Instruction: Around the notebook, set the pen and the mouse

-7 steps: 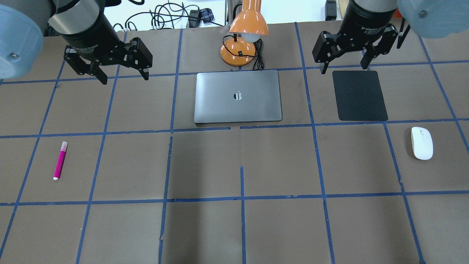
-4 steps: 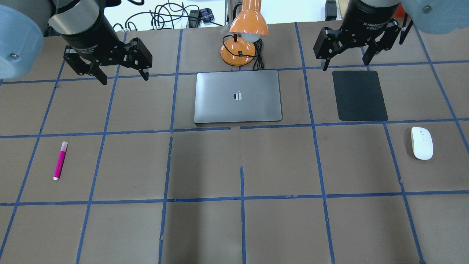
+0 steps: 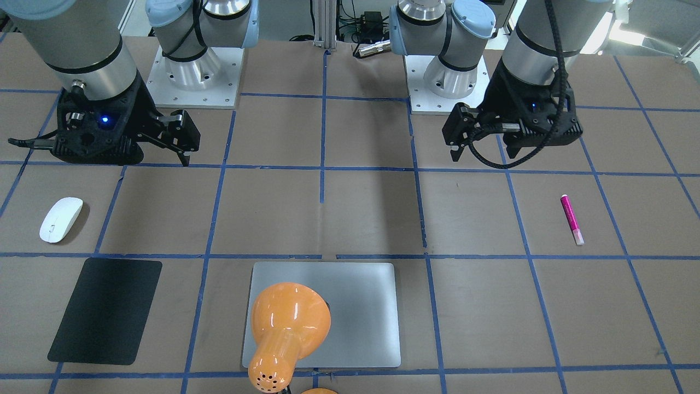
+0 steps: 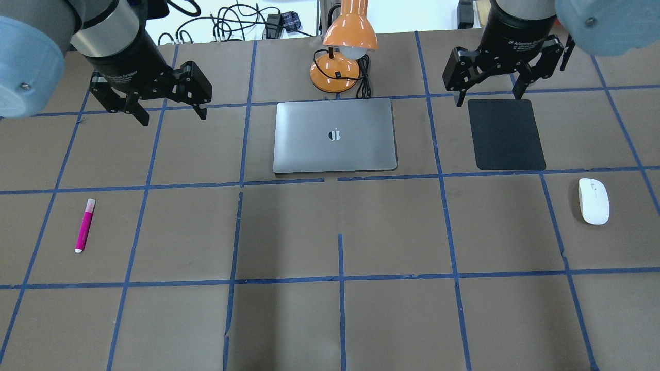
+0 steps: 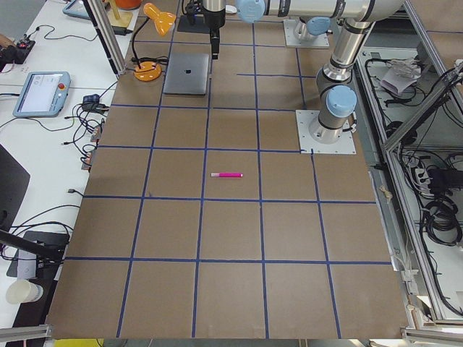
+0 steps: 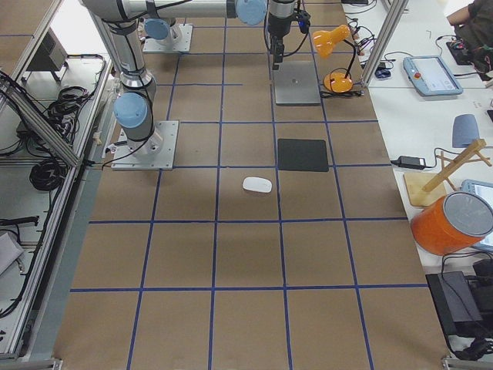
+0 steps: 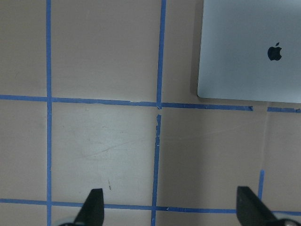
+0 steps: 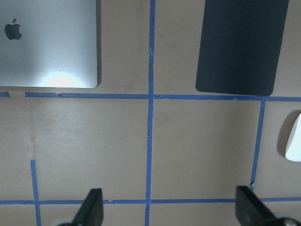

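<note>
The magenta pen (image 4: 85, 225) lies on the left part of the table, to the left of my left gripper (image 4: 172, 116), which hangs open and empty above the table, left of the notebook (image 4: 335, 135). The silver-grey notebook lies closed at the middle far side. The white mouse (image 4: 593, 207) rests at the right, nearer than the black sheet. My right gripper (image 4: 489, 98) hovers open and empty over bare table nearer than that sheet. In the right wrist view, the mouse (image 8: 294, 143) shows only at the right edge. The left wrist view shows the notebook (image 7: 249, 47) but no pen.
An orange desk lamp (image 4: 343, 51) with a black cord stands just behind the notebook, its shade over the far edge. A thin black sheet (image 4: 505, 134) lies right of the notebook. Blue tape lines grid the brown table. Cables lie beyond the far edge.
Both grippers have shifted slightly above the near part of the table and stay open. The pen, mouse and notebook have not moved.
</note>
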You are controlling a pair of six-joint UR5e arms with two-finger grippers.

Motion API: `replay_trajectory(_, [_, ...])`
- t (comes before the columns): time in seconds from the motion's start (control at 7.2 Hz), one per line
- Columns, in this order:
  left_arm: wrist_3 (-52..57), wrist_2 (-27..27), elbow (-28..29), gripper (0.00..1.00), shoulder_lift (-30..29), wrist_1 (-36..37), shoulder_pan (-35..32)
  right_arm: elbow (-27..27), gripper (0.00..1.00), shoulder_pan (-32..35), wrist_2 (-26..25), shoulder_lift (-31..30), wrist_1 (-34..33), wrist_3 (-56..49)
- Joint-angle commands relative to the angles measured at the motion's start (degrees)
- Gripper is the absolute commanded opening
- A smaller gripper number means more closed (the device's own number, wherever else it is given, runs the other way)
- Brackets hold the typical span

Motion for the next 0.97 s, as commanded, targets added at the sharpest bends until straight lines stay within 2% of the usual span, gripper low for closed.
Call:
replay_trajectory(0.0, [7.9, 0.0, -3.5, 1.0, -1.5, 0.9, 10.5, 1.1, 1.0, -0.8, -0.1, 0.2, 1.2, 1.0])
replay_trajectory(0.28, [23.2, 0.1, -10.5, 1.0, -4.1, 10.2, 21.7, 1.9, 1.0, -3.2, -0.2, 0.5, 0.8, -2.8])
replay_trajectory(0.42, [28.6, -0.1, -15.9, 1.0, -5.6, 17.8, 26.0, 4.4, 1.0, -8.3, -0.1, 0.4, 0.0, -7.2])
replay_trajectory(0.56, [31.3, 0.2, -22.6, 1.0, -7.5, 29.2, 29.7, 8.2, 1.0, -14.4, -0.9, 0.7, -7.5, -16.3])
replay_trajectory(0.69, [36.0, 0.3, -26.5, 1.0, -10.0, 36.5, 32.3, 14.6, 1.0, -20.2, -1.0, 0.7, -16.9, -26.0])
replay_trajectory(0.83, [41.6, 0.5, -27.1, 1.0, -12.5, 38.4, 34.9, 20.7, 1.0, -24.6, -1.1, 0.7, -27.0, -30.8])
